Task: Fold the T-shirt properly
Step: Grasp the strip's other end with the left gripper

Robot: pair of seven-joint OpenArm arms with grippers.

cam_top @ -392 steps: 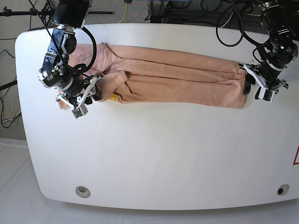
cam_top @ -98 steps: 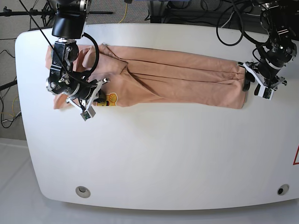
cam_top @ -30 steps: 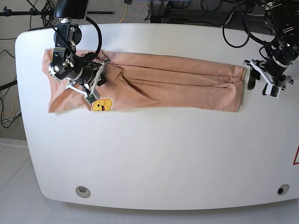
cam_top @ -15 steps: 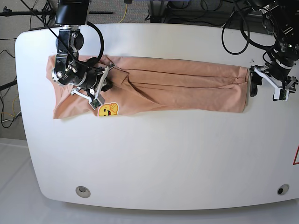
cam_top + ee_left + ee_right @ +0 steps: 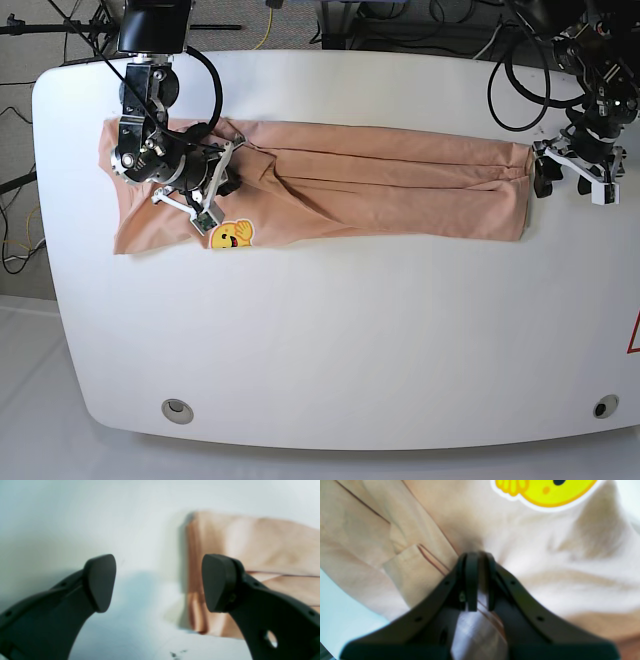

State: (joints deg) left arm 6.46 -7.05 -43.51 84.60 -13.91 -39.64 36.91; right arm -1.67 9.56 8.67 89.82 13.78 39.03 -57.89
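Observation:
The peach T-shirt [image 5: 380, 190] lies stretched in a long narrow band across the far half of the table, its yellow smiley print [image 5: 231, 235] at the near left edge. My right gripper [image 5: 222, 183] sits on the shirt's left part, shut on a pinch of fabric just above the print. The right wrist view shows the jaws [image 5: 478, 580] closed on a fold of T-shirt [image 5: 570, 555], below the smiley [image 5: 545, 492]. My left gripper [image 5: 572, 185] stands open just off the shirt's right end. In the left wrist view the left gripper [image 5: 158, 583] holds nothing, and the T-shirt edge [image 5: 262, 542] lies behind the right fingertip [image 5: 217, 582].
The white table [image 5: 350, 340] has a round grommet at the near left [image 5: 177, 410] and another at the near right [image 5: 605, 406]. Cables and stands crowd the far edge. A red mark [image 5: 633, 335] shows at the right border.
My left gripper has opened and is moving toward the shirt's right end. The shirt has shifted slightly right. My right gripper keeps its pinch near the smiley.

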